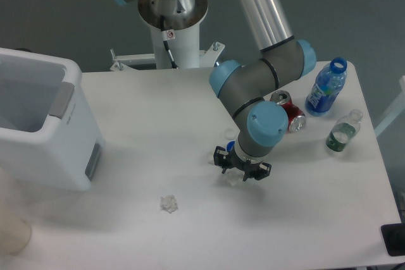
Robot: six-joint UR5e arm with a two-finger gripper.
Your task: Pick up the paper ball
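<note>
The paper ball (233,179) is a small white wrinkly wad on the table, just right of centre. My gripper (241,169) points down directly over it, and its black fingers (220,157) stand spread on either side, so it looks open. The wrist hides part of the ball; only its lower left edge shows. I cannot tell whether the fingers touch it. A spikier grey-white wad (168,203) lies to the lower left. The blue bottle cap (231,147) peeks out at the gripper's upper left. The smoother cream-white lump is partly hidden behind the gripper, peeking out at its left.
A white bin (44,128) stands at the left edge. A white cap (229,133) lies just above the gripper. A red can (292,116), a blue bottle (325,87) and a small clear bottle (342,132) stand at the right. The robot base (171,23) is at the back.
</note>
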